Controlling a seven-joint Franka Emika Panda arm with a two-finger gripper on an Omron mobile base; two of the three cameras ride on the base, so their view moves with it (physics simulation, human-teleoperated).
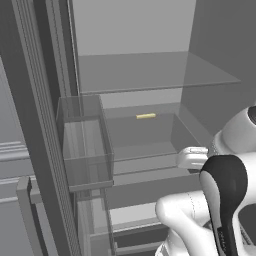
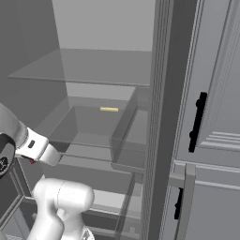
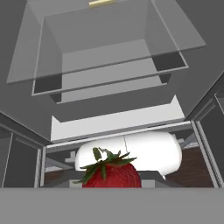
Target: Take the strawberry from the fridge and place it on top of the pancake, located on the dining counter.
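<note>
The fridge stands open in front of me, its glass shelves and a clear drawer showing. My gripper is in front of the lower shelves, shut on the strawberry. That dark-red berry with green leaves sits close at the bottom of the hand view. It also shows as a small red spot under the white hand. The fingertips themselves are hidden. The pancake and the dining counter are out of view.
A small pale-yellow stick lies at the back of the middle shelf. A clear door bin juts from the open left door, another from the right. Light-grey cabinets with black handles flank the fridge on the right.
</note>
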